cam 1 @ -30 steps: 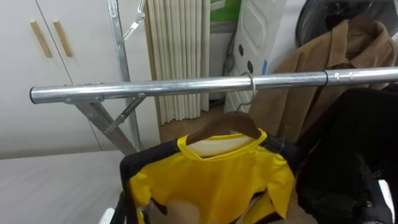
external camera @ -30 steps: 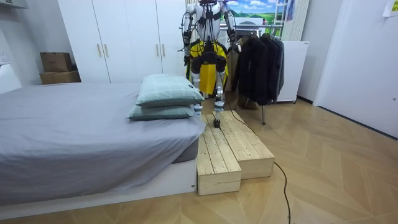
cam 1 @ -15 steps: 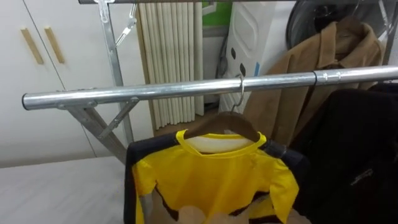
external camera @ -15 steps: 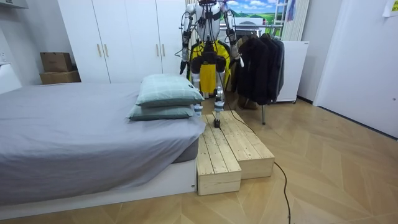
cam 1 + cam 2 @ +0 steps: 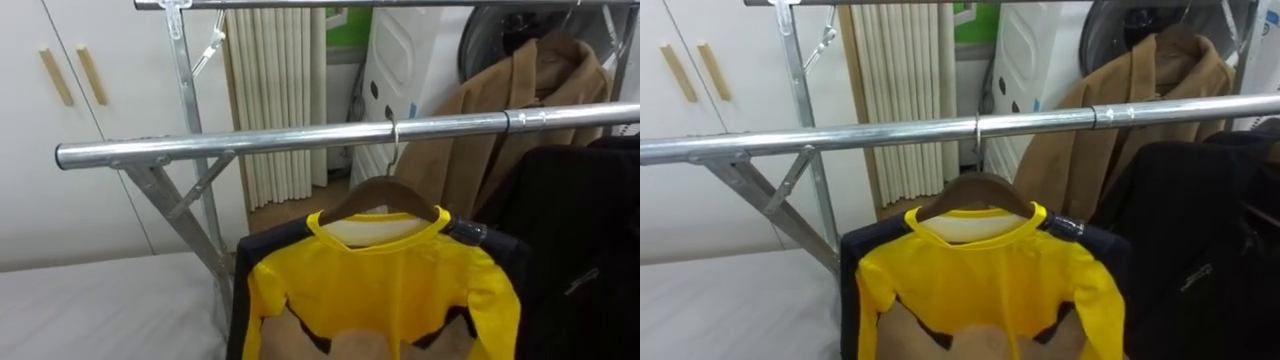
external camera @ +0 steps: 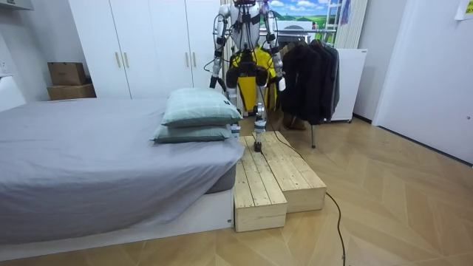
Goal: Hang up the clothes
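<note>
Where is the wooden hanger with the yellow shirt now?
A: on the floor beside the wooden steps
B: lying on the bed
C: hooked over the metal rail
C: the hook of the wooden hanger sits over the metal rail, and the yellow shirt hangs below.

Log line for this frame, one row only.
hanger: hooked over rail | yellow shirt: on hanger, beside dark jacket | left hand, right hand: down at sides

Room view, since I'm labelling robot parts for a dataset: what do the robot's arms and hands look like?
The left arm and right arm are slim, made of pale silvery-grey segments with darker sections between them. The left hand looks dark and the right hand paler. Both are too small to show markings or cables.
</note>
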Robot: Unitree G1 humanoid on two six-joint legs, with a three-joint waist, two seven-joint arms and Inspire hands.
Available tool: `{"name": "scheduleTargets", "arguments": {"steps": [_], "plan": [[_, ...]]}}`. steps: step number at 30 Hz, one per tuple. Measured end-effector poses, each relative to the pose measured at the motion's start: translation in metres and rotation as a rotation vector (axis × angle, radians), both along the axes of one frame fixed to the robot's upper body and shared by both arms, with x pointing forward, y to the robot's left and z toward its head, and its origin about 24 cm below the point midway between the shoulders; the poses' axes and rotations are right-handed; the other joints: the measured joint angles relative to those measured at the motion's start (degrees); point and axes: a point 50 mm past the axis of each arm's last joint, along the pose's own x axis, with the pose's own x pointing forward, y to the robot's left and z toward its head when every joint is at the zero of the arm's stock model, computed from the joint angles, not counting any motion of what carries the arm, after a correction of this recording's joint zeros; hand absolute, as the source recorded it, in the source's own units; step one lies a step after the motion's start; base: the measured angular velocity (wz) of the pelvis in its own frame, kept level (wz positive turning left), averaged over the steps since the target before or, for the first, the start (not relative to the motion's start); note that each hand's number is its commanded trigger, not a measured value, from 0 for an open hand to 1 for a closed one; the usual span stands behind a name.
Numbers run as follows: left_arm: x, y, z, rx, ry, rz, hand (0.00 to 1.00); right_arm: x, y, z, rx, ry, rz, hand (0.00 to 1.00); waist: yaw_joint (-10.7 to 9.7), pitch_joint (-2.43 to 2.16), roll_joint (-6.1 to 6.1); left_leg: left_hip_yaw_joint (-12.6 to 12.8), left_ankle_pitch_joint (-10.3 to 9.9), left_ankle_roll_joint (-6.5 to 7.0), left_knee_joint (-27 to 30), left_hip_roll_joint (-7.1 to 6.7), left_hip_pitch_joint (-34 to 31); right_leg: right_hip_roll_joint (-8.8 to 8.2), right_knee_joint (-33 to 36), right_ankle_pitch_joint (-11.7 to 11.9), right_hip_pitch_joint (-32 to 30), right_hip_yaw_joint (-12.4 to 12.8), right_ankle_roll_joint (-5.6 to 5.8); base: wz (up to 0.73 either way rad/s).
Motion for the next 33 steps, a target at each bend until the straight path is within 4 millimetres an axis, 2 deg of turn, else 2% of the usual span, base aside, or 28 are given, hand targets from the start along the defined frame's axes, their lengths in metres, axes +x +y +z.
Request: {"name": "scheduleTargets", "arguments": {"steps": [6, 17, 22, 33], "plan": [[0.002, -0.002, -0.002, -0.017, 0.039, 0.014, 0.0, -0.001, 0.002, -0.001, 0.028, 0.022, -0.012, 0.0, -0.64, 0.01, 0.13, 0.01, 0.0, 0.01, 0.03, -0.08, 0.24, -0.17, -0.01, -0.03, 0.12, -0.15, 0.05, -0.02], [0.007, -0.005, -0.003, -0.052, 0.058, 0.028, 0.0, 0.031, -0.002, -0.001, 0.019, -0.009, 0.106, 0.0, -1.02, 0.15, 0.3, -0.63, 0.02, 0.04, 0.3, -0.23, -0.06, -0.43, -0.23, -0.1, 0.21, -0.68, 0.15, 0.02], [0.007, -0.006, -0.004, -0.055, 0.058, 0.027, 0.0, 0.031, -0.002, -0.001, 0.02, -0.006, 0.11, 0.0, -1.13, 0.31, 0.42, -1.28, 0.02, 0.03, 0.56, -0.13, -0.07, -0.51, -0.26, -0.31, 0.57, -1.3, 0.1, 0.06], [0.007, -0.006, -0.004, -0.058, 0.059, 0.026, 0.0, 0.031, -0.002, -0.001, 0.025, 0.001, 0.105, 0.0, -1.15, 0.3, 0.46, -1.92, 0.02, 0.03, 0.59, -0.14, 0.01, -0.51, -0.2, -0.64, 0.92, -1.53, 0.16, 0.02]]}}
